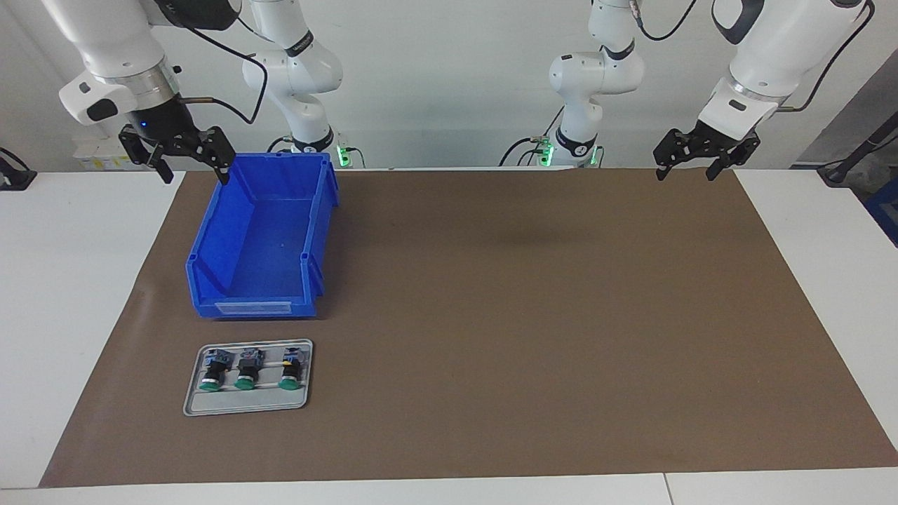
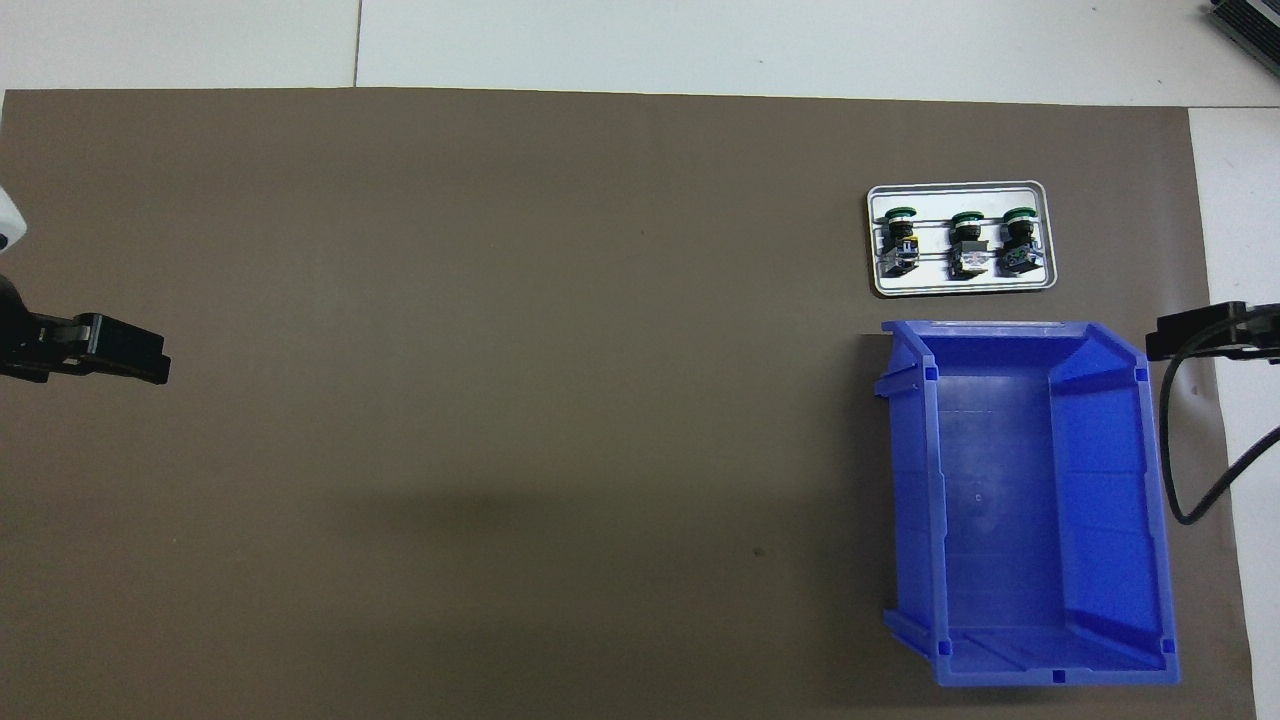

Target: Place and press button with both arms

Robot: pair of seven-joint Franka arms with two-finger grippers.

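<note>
Three green-capped buttons lie side by side in a shallow grey tray (image 1: 210, 407) on the brown mat (image 1: 491, 315), caps pointing away from the robots. The button (image 1: 245, 367) in the middle and the end button (image 1: 214, 369) toward the right arm's end of the bench look alike; the third button (image 1: 290, 367) carries a yellow mark. The tray sits toward the right arm's end of the bench (image 1: 70, 280), farther from the robots than the blue bin (image 1: 259, 238), which stands just beside it, open and with nothing in it. The right claw (image 1: 189, 163) hangs in the air over the bench beside the bin's tray-side corner, fingers spread and holding nothing. The left claw (image 1: 691, 168) waits raised over the mat's edge at the left arm's end, likewise spread.
</note>
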